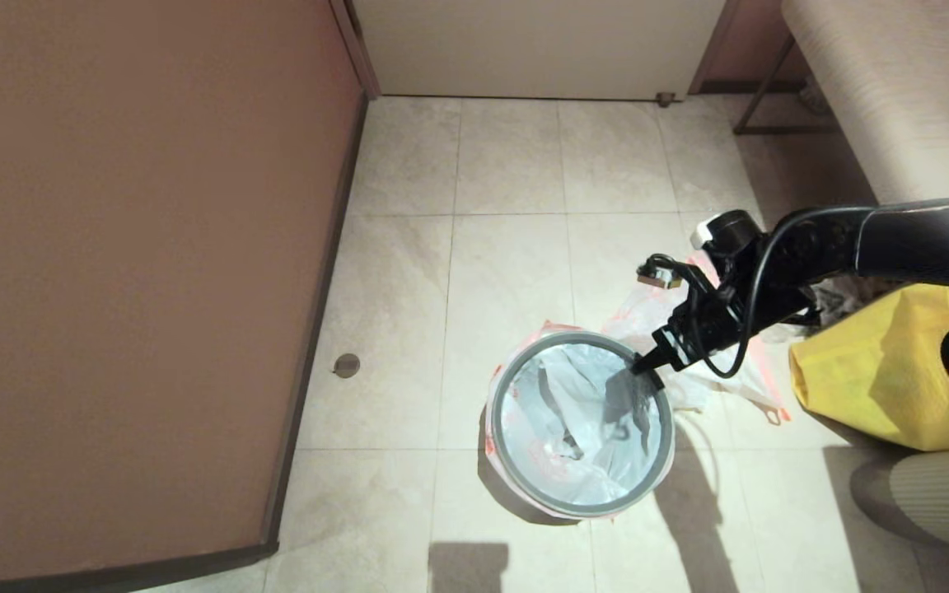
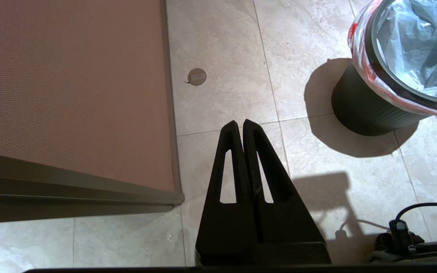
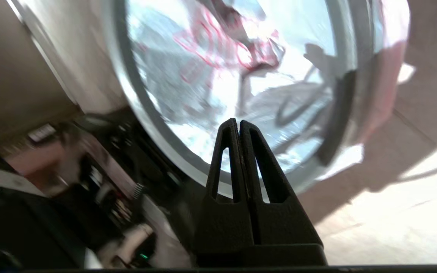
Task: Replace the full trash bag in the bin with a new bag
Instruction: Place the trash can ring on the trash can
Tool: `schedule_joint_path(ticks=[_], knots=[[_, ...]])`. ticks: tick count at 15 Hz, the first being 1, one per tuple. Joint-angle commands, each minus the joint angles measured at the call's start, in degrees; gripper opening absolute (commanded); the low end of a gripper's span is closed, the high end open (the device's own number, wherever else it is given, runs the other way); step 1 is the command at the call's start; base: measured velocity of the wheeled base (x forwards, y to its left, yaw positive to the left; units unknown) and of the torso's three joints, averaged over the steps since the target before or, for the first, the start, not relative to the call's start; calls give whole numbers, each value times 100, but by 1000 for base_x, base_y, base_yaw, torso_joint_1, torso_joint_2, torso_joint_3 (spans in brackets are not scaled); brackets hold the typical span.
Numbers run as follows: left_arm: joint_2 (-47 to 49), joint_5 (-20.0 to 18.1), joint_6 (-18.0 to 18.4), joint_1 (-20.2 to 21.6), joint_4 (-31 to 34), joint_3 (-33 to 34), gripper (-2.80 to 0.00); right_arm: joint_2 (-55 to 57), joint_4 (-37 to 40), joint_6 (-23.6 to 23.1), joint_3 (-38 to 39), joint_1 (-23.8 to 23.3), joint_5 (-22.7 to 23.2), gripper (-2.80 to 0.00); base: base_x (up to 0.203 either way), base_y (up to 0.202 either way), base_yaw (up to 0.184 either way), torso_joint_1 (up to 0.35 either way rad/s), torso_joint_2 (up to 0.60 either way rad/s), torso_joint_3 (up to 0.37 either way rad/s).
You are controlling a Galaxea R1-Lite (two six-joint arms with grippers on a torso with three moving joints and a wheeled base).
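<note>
Head view shows the bin [image 1: 580,424] sitting on the floor tiles with a white bag [image 1: 573,412] lining it, hem hanging out from under the grey ring [image 1: 524,486]. So you're at the finishing end, I'd say: liner in, just needs tidying. Your right gripper [image 1: 647,364] hangs at the rim's far-right edge, fingers pinched together with nothing visibly between them, so it's not holding the bag. Another printed bag [image 1: 738,379] lies crumpled on the floor just behind the bin, probably the full one, next to a yellow tote [image 1: 878,371]. Left gripper [image 2: 240,127] is parked near the wall, clamped on nothing. Next move, my guess: open the right claw, catch any loose hem and press it down below the ring.
</note>
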Motion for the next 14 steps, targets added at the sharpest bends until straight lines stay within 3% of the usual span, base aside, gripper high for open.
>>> schedule_joint_path(ticks=[1,5,9,14], knots=[[7,0,6,2,1,0,-280,291,72,-461,-61,-168,33,-280,0,0,0,0,0,0],[7,0,6,2,1,0,-280,628,46,-1287,-108,-346,60,-280,0,0,0,0,0,0],[7,0,6,2,1,0,-280,1060,-685,-1375,-109,-526,704,-280,0,0,0,0,0,0],[7,0,6,2,1,0,-280,1026,-689,-1376,-109,-469,835,-280,0,0,0,0,0,0]])
